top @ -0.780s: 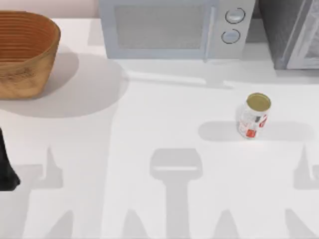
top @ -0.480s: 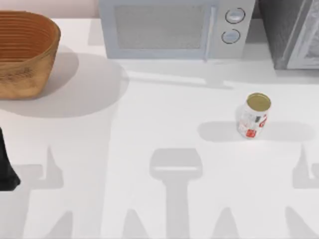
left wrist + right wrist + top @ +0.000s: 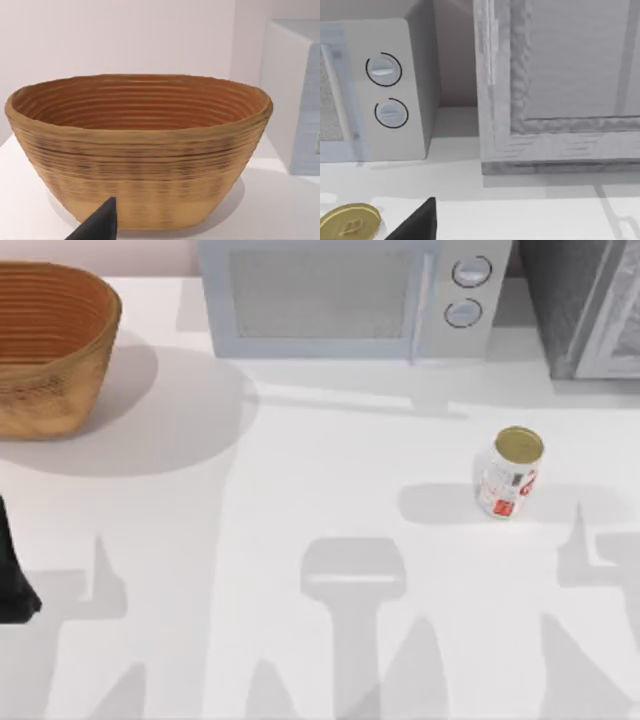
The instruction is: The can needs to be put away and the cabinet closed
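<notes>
The right gripper (image 3: 422,220) shows just 1 dark fingertip near the can (image 3: 510,472); whether it is open I cannot tell. The left arm (image 3: 14,575) sits at the table's left edge, likely parked. The can stands free, right of centre, well short of the cabinet (image 3: 585,305), long axis vertical, gold top up.

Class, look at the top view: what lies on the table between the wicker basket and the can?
Nothing but shadows: in the top view, the white table is bare between the wicker basket and the can.
</notes>
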